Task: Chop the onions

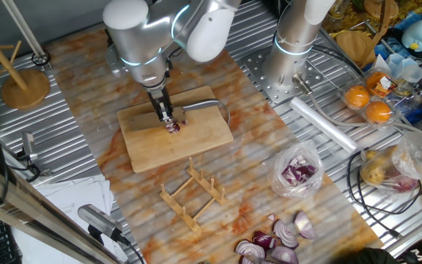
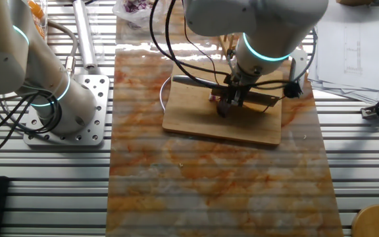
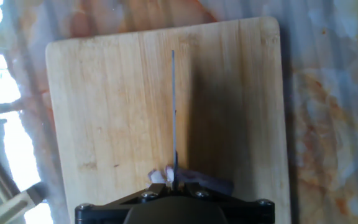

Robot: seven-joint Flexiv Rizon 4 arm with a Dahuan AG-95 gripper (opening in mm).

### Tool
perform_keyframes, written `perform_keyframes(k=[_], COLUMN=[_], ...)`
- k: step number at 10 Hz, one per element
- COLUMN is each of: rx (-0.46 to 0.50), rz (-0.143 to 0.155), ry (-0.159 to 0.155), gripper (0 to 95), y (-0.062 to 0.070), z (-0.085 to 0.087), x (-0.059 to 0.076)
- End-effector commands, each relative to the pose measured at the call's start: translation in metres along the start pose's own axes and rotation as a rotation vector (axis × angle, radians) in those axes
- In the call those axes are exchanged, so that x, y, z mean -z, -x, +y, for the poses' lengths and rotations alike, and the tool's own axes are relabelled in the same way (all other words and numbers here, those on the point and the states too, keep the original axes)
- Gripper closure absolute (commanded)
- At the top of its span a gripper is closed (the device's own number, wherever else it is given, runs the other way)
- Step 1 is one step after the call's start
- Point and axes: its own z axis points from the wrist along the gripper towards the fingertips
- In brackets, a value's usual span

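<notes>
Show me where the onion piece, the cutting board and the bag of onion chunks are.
onion piece [image 1: 173, 127], one fixed view, its purple top.
cutting board [image 1: 152, 143], one fixed view, bare wood near front.
bag of onion chunks [image 1: 297, 173], one fixed view, purple contents through plastic.

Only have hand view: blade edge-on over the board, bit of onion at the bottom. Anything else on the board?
Observer: Apart from the knife, only a few small onion pieces on the cutting board, under the gripper.
Operator: More onion anywhere?
Observer: Larger wedges lie off the board near the table edge.
Operator: Anything else purple?
Observer: Purple chunks in a clear bag, also off the board.
</notes>
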Motion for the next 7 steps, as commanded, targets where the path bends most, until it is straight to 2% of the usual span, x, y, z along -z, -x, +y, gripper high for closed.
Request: perform_keyframes(k=[1, 3, 5, 7], rx=[-0.004, -0.003, -0.001, -0.001], rz=[0.008, 0.002, -0.008, -0.013], ry=[0.020, 0.005, 0.006, 0.021], gripper=[95.0, 95.0, 95.0, 95.0], y=[0.002, 0.003, 0.000, -0.002], z=[0.002, 0.005, 0.005, 0.008], x=[-0.003, -0.008, -0.013, -0.008])
